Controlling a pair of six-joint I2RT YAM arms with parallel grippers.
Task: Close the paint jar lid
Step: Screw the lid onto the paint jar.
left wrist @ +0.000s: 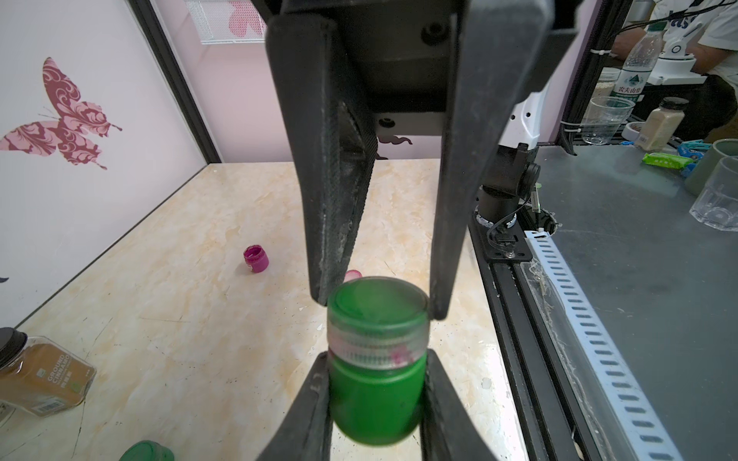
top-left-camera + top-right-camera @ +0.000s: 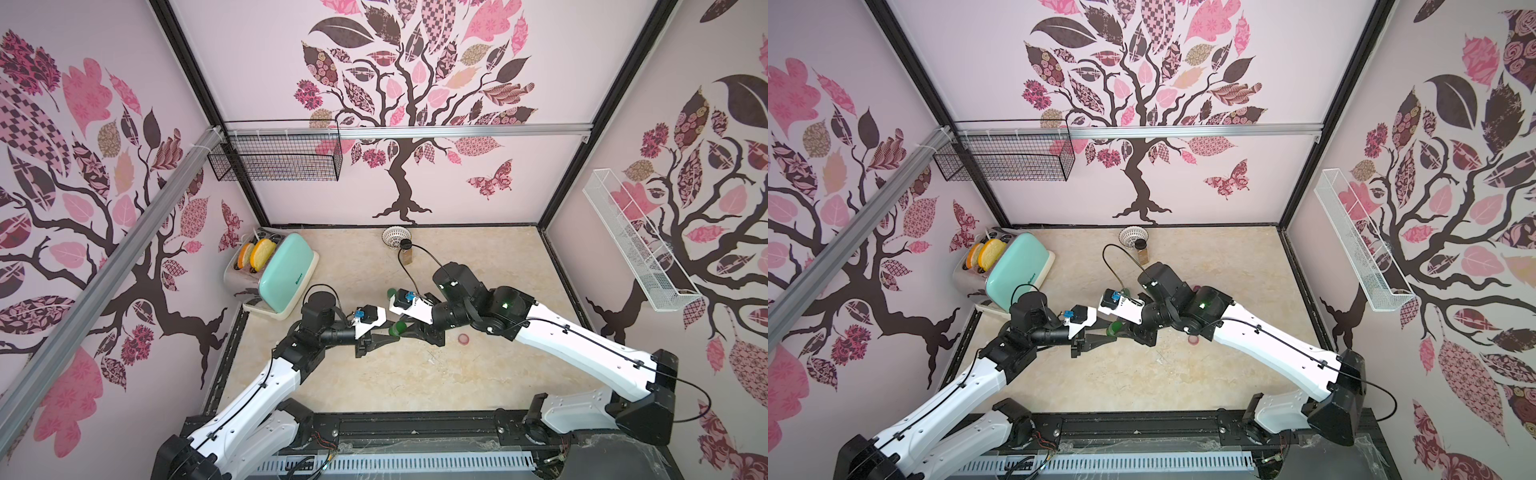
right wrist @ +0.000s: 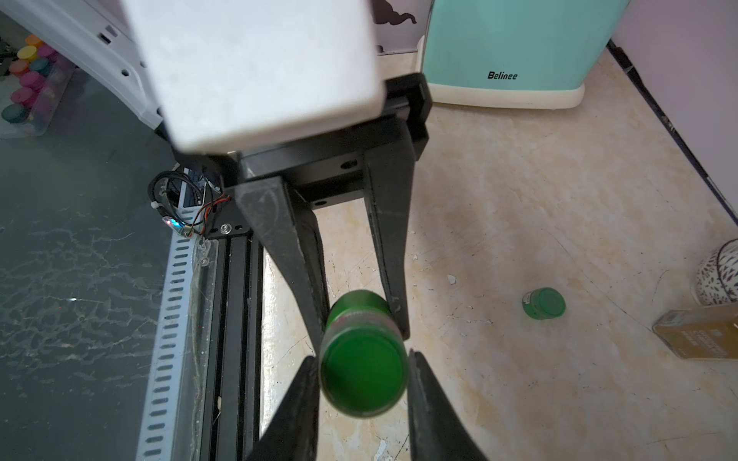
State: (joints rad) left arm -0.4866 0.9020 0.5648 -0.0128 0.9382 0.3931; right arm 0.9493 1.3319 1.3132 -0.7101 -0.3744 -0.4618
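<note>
A small green paint jar (image 2: 400, 328) (image 2: 1113, 328) hangs on its side above the table's middle, between my two grippers. My left gripper (image 1: 377, 359) is shut on the jar's green body (image 1: 375, 403). My right gripper (image 3: 362, 357) faces it and is shut on the lid (image 3: 363, 377), which sits on the jar's mouth with a clear ribbed skirt (image 1: 371, 347). The right gripper's fingers (image 1: 331, 199) show in the left wrist view, and the left gripper's fingers (image 3: 279, 239) in the right wrist view. In the top views most of the jar shows between the fingers.
A second green jar (image 3: 544, 303) stands just behind the grippers. An open magenta jar (image 1: 255, 259) and a loose pink lid (image 2: 464, 339) lie to the right. A spice jar (image 2: 406, 254) and white strainer (image 2: 395, 236) are at the back, with a toaster (image 2: 253, 262) and mint box (image 2: 286, 270) at the left.
</note>
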